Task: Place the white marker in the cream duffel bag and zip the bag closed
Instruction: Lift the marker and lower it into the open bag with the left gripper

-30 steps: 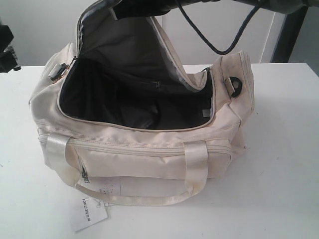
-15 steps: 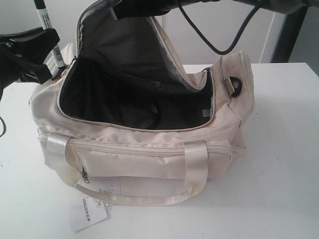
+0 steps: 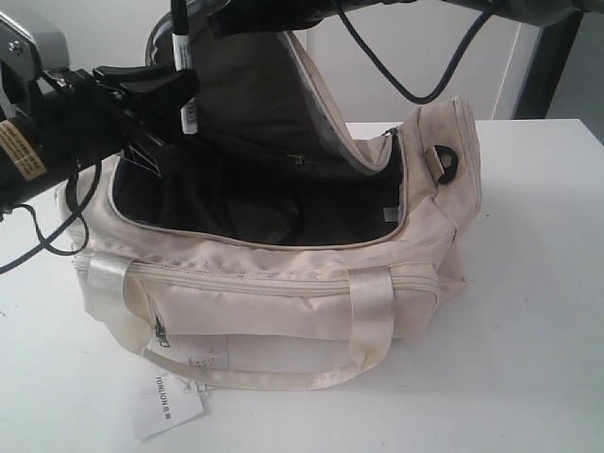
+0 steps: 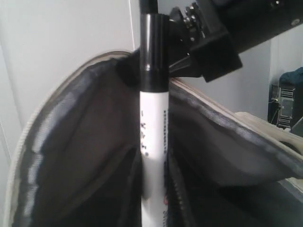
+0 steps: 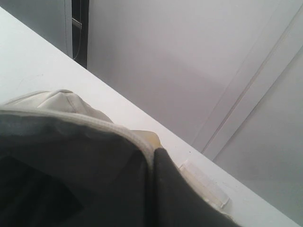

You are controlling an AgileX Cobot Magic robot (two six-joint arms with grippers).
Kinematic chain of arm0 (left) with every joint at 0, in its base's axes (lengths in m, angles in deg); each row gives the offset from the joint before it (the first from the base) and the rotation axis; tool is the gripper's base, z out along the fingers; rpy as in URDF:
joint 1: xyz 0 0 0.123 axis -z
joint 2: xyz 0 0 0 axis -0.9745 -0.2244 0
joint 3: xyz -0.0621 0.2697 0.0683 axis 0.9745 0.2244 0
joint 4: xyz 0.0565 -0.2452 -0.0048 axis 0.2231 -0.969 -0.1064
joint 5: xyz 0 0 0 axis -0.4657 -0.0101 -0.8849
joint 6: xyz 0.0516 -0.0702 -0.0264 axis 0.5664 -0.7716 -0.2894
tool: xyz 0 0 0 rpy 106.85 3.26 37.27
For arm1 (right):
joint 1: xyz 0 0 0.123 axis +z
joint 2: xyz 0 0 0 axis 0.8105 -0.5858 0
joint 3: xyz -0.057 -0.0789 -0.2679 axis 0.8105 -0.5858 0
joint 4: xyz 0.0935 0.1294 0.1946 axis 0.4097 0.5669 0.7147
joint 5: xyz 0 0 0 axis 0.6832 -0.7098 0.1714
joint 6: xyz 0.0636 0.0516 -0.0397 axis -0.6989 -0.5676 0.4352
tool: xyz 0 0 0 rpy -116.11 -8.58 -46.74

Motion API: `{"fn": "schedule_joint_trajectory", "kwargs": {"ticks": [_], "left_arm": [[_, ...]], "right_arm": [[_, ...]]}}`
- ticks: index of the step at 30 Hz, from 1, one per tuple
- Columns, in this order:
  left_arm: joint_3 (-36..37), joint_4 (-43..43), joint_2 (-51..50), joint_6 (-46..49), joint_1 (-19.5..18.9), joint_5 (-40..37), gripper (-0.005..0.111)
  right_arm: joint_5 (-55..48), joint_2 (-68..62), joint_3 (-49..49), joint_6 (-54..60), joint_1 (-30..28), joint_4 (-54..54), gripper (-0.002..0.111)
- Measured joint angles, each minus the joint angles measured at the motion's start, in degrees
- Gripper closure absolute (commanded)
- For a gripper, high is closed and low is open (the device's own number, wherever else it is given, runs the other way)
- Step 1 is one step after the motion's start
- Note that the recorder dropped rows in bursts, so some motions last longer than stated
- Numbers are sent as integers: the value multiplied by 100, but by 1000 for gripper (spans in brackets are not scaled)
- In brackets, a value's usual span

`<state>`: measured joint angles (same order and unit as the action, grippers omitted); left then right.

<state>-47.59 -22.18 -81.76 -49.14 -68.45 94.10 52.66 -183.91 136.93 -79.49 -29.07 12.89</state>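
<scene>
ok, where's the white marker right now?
Exterior view, left side: the white marker is held upright in the left gripper, over the left end of the open cream duffel bag.

Sideways "IONUOH"-ish on white paper tag (image 3: 166,404) of cream duffel bag (image 3: 283,307). Print on white marker (image 4: 154,142) and yellow arm sticker (image 3: 21,153): too blurry.

The white marker (image 4: 154,156) spans the open cream duffel bag (image 4: 80,137).

Cream duffel bag (image 3: 283,302) with dark lining (image 3: 245,198); white marker (image 4: 154,142) with black cap (image 4: 154,52).
</scene>
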Motion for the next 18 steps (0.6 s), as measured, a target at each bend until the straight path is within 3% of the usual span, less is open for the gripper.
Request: {"fn": "schedule_joint_trajectory", "kwargs": {"ticks": [3,6,13,18], "left_arm": [[-63,0,-116,107,64,0,67],[-74,0,-178,145,64,-26,56],[-74,0,-189,163,73,-57,56],[-74,0,-189,163,73,-57,73]], "right_arm": [[0,0,0,0,0,0,108],[0,0,0,0,0,0,108],[0,0,0,0,0,0,108],[0,0,0,0,0,0,108]]}}
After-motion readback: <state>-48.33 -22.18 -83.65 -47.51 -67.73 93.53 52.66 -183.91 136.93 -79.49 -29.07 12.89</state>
